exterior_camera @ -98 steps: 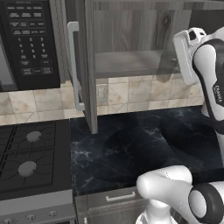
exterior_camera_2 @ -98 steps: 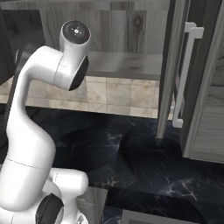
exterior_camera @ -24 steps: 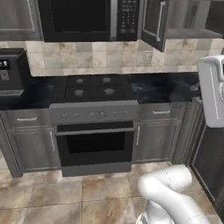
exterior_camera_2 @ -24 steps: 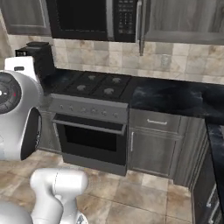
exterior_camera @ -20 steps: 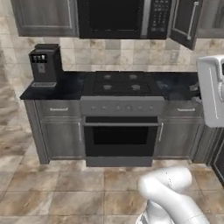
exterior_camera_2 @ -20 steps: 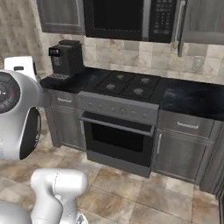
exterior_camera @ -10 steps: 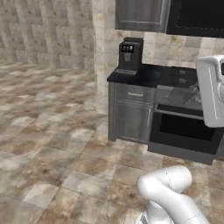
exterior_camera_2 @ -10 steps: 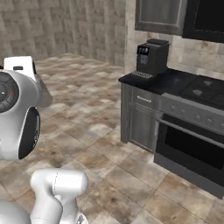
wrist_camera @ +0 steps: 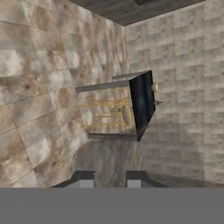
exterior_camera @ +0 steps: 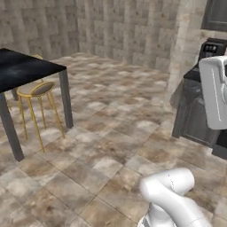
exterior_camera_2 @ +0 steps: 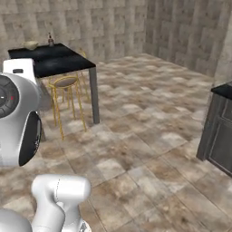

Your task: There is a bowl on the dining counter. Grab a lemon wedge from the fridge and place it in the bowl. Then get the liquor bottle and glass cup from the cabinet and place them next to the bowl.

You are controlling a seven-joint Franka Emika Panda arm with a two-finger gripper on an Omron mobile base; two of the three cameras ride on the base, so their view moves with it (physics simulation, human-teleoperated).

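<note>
1. The bowl, pale beige and round, sits at the far end of the table, a black marbled slab on grey legs.
2. Just beside the bowl stands one small dark liquor bottle with a thin neck; the two are close together but apart.
3. In the hand view the table appears rolled on its side, with the bowl and the bottle as tiny shapes on its far edge, well apart from the hand.
4. The hand's two dark fingertips stand with a narrow gap between them; a see-through glass cup shows between the tips there, and whether they grip anything cannot be told.
5. Yellow-legged round stools tuck under the table: one clear stool in the right base view, and one stool in front with a second yellow rim behind it in the left base view.
6. The floor is mottled brown and beige stone tile; the walls are grey-brown tile.
7. A dark grey cupboard under a black worktop stands at the right of the left base view.
</note>
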